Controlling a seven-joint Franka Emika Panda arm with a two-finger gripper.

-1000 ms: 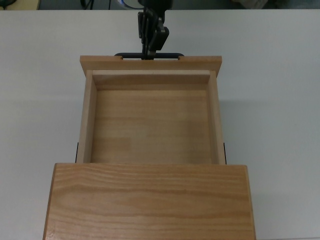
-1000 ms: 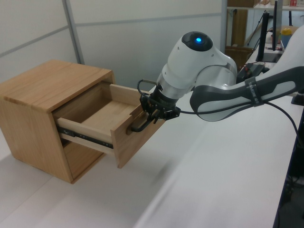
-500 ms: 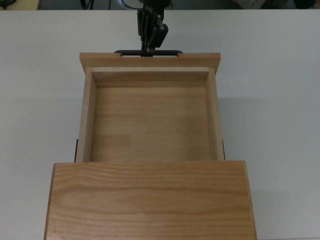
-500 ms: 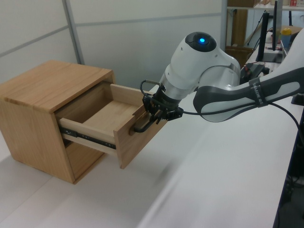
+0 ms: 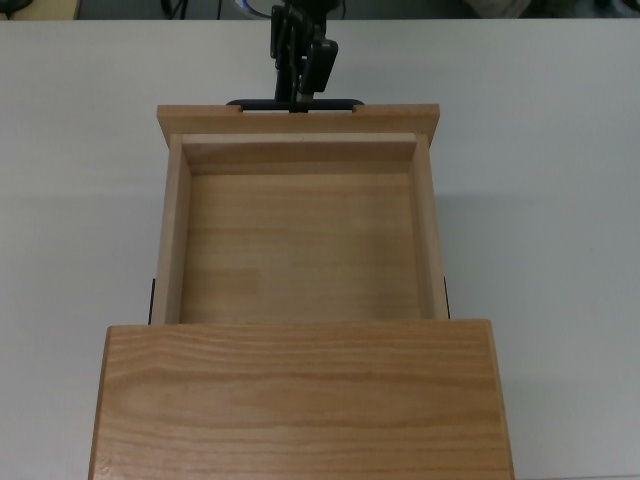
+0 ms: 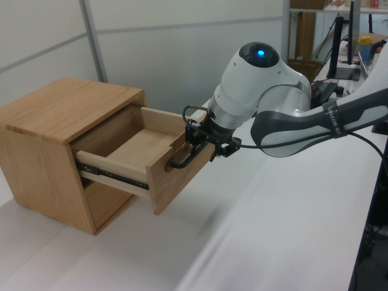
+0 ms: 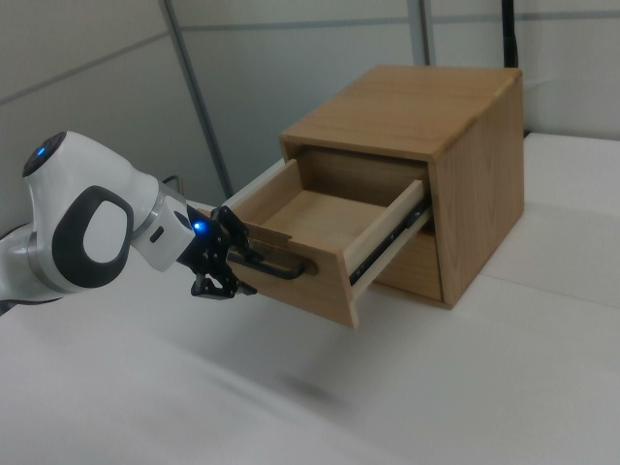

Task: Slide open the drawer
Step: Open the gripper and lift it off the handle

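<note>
Letting go of the black handle [image 6: 182, 160], fingers [image 5: 297, 95] opening at it, drawer [image 5: 300, 235] slid slightly farther from cabinet [image 6: 54, 121]

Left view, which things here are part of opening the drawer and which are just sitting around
Part of the job:
drawer
handle
hand, letting go of the handle
cabinet

Just around:
table
shelves at the left view's far right

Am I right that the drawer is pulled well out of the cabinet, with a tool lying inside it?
Not quite. The drawer is pulled well out of the cabinet, but the top view shows nothing lying inside it, only its bare wooden floor.
</note>
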